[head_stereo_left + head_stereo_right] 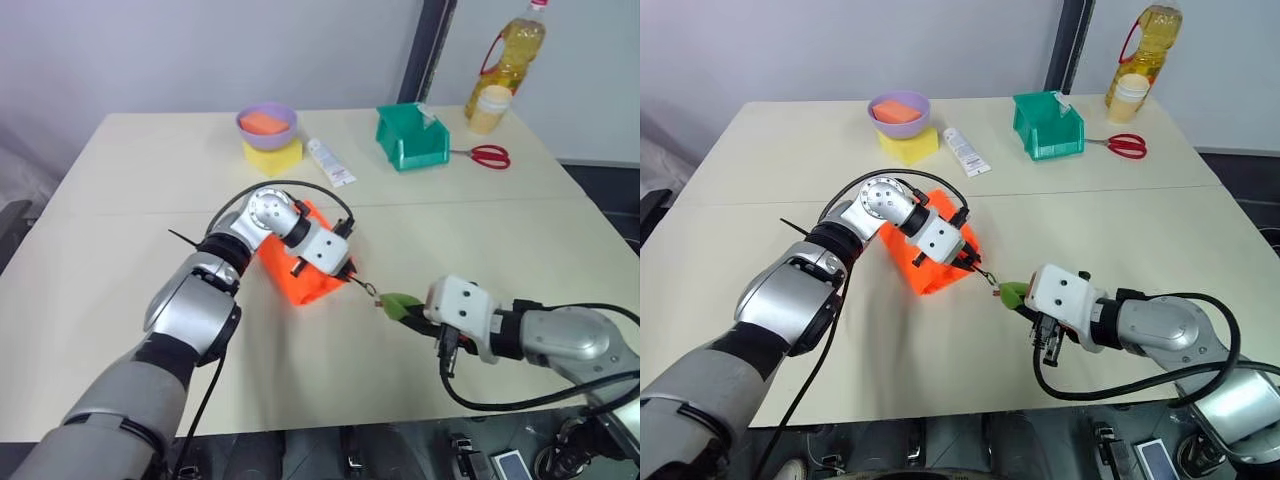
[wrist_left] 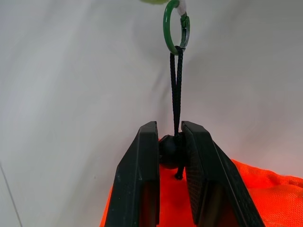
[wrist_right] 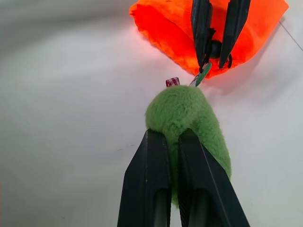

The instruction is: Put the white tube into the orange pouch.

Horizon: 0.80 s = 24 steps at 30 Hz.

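Your left gripper pinches the toggle at the orange pouch mid-table; your right gripper clamps the cord's green fuzzy charm. The pouch is limp fabric, so hold its mouth. The white tube probably sits inside, hidden.

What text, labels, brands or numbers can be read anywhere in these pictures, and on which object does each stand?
No text can be read.
Flat white squeeze tube: dark print along its side, too small to read.
Oil bottle: no label legible.
Small yellow jar: no writing can be made out.
Orange pouch, green bin: no print visible.
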Each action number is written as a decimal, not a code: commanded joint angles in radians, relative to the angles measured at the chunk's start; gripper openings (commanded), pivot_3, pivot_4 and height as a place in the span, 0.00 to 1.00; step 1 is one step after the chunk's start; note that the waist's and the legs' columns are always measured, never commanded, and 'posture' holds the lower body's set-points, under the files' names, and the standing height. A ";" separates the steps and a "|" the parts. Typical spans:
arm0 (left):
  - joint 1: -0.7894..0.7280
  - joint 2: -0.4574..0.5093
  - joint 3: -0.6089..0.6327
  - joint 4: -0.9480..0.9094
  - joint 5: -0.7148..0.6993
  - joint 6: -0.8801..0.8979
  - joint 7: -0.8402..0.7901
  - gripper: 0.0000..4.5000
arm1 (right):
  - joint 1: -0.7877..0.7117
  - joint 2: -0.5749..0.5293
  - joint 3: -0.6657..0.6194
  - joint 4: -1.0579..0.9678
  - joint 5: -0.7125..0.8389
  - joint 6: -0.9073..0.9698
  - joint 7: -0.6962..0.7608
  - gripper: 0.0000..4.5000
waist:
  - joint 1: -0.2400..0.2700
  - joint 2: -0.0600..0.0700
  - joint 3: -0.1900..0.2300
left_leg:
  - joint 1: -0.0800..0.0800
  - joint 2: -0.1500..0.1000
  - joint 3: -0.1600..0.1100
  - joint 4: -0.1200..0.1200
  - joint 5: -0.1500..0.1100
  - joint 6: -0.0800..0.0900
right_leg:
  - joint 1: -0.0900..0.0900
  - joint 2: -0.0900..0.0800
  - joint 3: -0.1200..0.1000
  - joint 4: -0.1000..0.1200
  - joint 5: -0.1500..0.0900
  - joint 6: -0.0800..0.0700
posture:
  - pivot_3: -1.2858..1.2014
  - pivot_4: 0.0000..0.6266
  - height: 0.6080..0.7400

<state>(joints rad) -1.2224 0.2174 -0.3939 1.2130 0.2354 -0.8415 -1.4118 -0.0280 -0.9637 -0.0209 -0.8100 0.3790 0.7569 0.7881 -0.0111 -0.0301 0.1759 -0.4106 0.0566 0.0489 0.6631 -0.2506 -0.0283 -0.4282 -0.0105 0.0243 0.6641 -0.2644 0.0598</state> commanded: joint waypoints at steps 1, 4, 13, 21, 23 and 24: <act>0.009 0.048 0.059 0.004 -0.055 0.083 -0.052 0.05 | -0.003 -0.015 -0.029 -0.018 0.020 -0.009 0.023 0.00 | 0.000 0.000 0.000 | 0.000 0.000 0.000 0.000 0.000 0.000 | 0.000 0.000 0.000 0.000 0.000 0.000 | 0.52 0.24 0.93; 0.030 0.032 0.085 -0.023 -0.105 0.122 -0.102 0.16 | -0.036 0.013 0.011 -0.017 0.017 -0.011 0.007 0.00 | -0.003 0.000 0.000 | 0.000 0.000 0.000 0.000 0.000 0.000 | 0.000 0.000 0.000 0.000 0.000 0.000 | 0.52 0.24 0.93; 0.098 0.022 0.199 -0.186 -0.268 0.347 -0.162 0.99 | -0.143 0.137 0.124 0.028 -0.029 -0.003 -0.079 0.00 | 0.001 0.000 0.000 | 0.000 0.000 0.000 0.001 0.000 0.000 | 0.000 0.000 0.000 0.000 0.000 0.000 | 0.52 0.24 0.93; 0.134 0.078 0.183 -0.247 -0.230 0.279 -0.090 0.99 | -0.140 0.128 0.119 0.015 -0.007 -0.006 -0.056 0.00 | -0.001 0.000 0.000 | 0.000 0.000 0.000 0.001 0.000 0.000 | 0.000 0.000 0.000 0.001 0.000 0.000 | 0.52 0.24 0.93; 0.129 0.071 0.166 -0.235 -0.215 0.242 -0.090 0.99 | -0.140 0.119 0.111 0.010 0.005 -0.002 -0.043 0.00 | 0.000 0.000 0.000 | 0.000 0.000 0.000 0.001 0.000 0.000 | 0.000 0.000 0.000 0.001 0.000 0.000 | 0.52 0.24 0.93; 0.125 0.067 0.159 -0.227 -0.210 0.228 -0.089 0.99 | -0.140 0.115 0.107 0.008 0.011 0.000 -0.037 0.00 | 0.001 0.000 0.000 | 0.000 0.000 0.000 0.001 0.000 0.000 | 0.000 0.000 0.000 0.001 0.000 0.000 | 0.52 0.24 0.93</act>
<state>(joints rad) -1.0828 0.2889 -0.2242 0.9893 0.0164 -0.5765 -1.5071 -0.1628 -0.8375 0.1131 -0.7712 0.3743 0.7594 0.7390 -0.0104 -0.0300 0.1759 -0.4108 0.0570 0.0490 0.6638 -0.2508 -0.0279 -0.4282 -0.0104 0.0241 0.6646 -0.2643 0.0600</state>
